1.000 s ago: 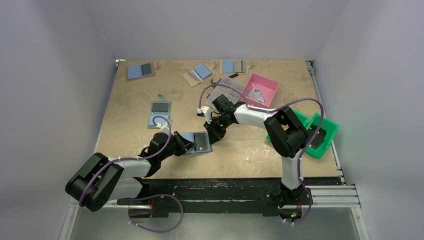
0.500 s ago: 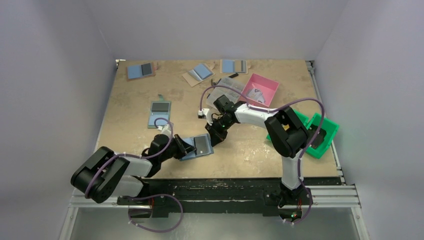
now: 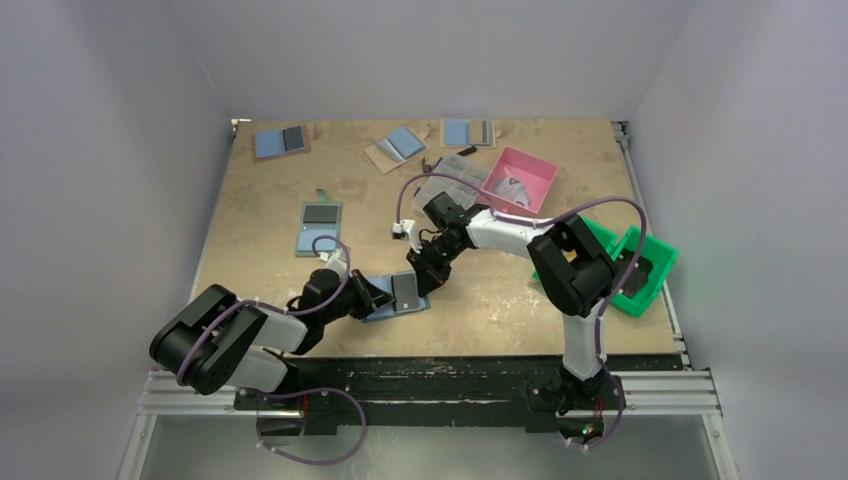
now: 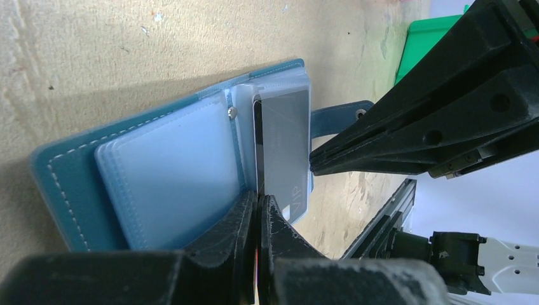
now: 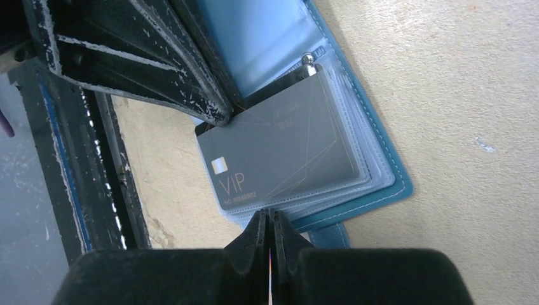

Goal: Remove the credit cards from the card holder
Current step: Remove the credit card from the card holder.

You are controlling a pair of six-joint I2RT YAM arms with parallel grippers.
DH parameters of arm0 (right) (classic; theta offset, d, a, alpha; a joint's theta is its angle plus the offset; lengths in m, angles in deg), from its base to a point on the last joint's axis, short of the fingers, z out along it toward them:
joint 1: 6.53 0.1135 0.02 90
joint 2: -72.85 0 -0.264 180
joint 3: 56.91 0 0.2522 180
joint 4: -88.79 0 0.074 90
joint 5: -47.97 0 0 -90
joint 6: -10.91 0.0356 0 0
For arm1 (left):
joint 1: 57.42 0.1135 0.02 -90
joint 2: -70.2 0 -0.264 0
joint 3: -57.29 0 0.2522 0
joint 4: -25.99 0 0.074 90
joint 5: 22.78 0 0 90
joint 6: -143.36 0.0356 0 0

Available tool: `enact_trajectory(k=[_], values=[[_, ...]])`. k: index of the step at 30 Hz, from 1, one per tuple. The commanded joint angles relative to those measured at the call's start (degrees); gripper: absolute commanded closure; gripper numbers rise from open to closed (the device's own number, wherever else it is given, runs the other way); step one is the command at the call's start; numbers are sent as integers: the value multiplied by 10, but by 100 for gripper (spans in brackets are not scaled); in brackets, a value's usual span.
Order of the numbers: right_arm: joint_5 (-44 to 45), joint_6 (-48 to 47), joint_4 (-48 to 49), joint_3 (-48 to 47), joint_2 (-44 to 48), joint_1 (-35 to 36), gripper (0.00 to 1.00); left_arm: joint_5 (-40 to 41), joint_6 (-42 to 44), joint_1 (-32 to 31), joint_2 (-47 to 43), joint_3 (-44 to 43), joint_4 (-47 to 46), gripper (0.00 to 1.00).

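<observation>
Right wrist, rectangular grey card (image 5: 286, 155), stitched holder (image 5: 273, 44)

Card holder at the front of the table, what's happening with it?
The blue card holder lies open. The left end effector is shut, pinching its edge by the spine. The right end effector, also shut, has its tips at the sleeve edge beside the grey VIP card, which is not yet out.

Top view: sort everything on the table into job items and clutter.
Job: open blue folding card holder, grey VIP card in its sleeve, left gripper, right gripper.
Clutter: blue holder with black panel, three blue tan-backed holders, pink bin, green bins, clear plastic tub.
</observation>
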Motion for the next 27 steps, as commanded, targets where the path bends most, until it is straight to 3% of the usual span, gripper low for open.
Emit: enact_trajectory(k=[1,7,14,19,23,24,26,27], values=[[36,27,23,-11,12,9,94,-12,-3,-11,17,-3,-39,100],[94,35,28,-10,-5,18,94,-15,-3,-15,23,-7,-41,100],[142,19,17,-17,-21,57,94,-14,-5,-14,31,-8,-36,66],[149,13,12,-21,-31,82,95,-15,-8,-14,38,-8,-44,62],[142,11,11,-21,-32,84,95,-13,-11,-15,42,-6,-49,69],[141,10,11,-21,-31,84,95,-14,-11,-14,45,-5,-53,74],[145,10,11,-20,-31,84,95,-15,-15,-15,50,-3,-63,100],[149,10,11,-20,-30,83,95,-14,-17,-14,51,-1,-66,100]])
